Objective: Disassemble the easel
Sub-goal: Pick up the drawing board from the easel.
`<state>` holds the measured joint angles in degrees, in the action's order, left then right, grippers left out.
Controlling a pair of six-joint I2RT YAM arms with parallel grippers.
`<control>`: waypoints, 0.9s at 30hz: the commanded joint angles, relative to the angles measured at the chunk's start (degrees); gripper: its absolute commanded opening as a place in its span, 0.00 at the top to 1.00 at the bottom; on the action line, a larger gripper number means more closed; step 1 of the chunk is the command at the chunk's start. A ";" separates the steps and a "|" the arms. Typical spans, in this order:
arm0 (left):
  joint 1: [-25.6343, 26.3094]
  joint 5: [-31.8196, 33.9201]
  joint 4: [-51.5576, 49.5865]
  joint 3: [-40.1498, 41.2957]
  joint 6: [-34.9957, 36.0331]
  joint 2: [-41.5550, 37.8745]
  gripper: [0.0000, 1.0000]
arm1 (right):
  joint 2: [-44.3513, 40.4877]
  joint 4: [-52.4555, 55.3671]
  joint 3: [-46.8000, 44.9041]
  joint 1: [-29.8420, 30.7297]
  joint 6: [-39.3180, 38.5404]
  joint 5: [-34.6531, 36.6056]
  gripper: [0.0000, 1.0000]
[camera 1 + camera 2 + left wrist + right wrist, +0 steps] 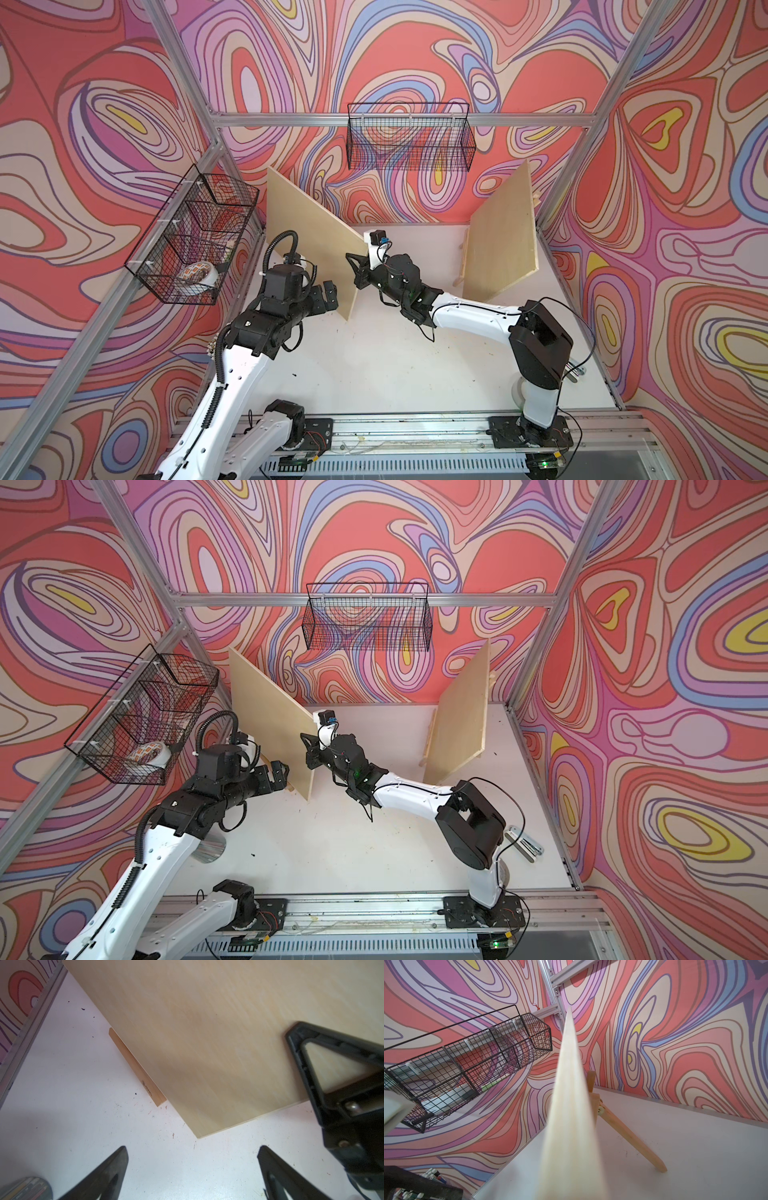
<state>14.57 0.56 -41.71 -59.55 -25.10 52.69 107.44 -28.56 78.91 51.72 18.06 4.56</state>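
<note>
In both top views a pale wooden board (307, 245) (270, 721) stands tilted on the easel at the back left. My right gripper (354, 270) (309, 750) is shut on the board's near side edge. One of its black fingers (332, 1068) lies on the board's face (207, 1043). In the right wrist view the board's edge (571, 1105) runs straight away from the camera, and the easel's back leg (629, 1134) slants to the table behind it. My left gripper (330, 297) (193, 1157) is open and empty, well above the table near the board's front corner. The easel's ledge strip (135, 1070) shows under the board.
A second board on its own easel (503, 237) stands at the back right. A wire basket (195, 237) on the left wall holds a tape roll (199, 274). Another wire basket (409, 137) hangs on the back wall. A pencil tin (25, 1188) lies near my left gripper.
</note>
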 commanded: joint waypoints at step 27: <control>-0.33 -5.82 0.55 -4.22 2.75 -9.09 0.00 | -47.39 35.24 3.63 0.04 7.32 -4.42 1.00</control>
<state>14.57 -2.74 -40.88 -61.19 -22.28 44.64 64.88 9.30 77.47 51.81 23.68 0.54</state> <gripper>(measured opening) 0.998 0.104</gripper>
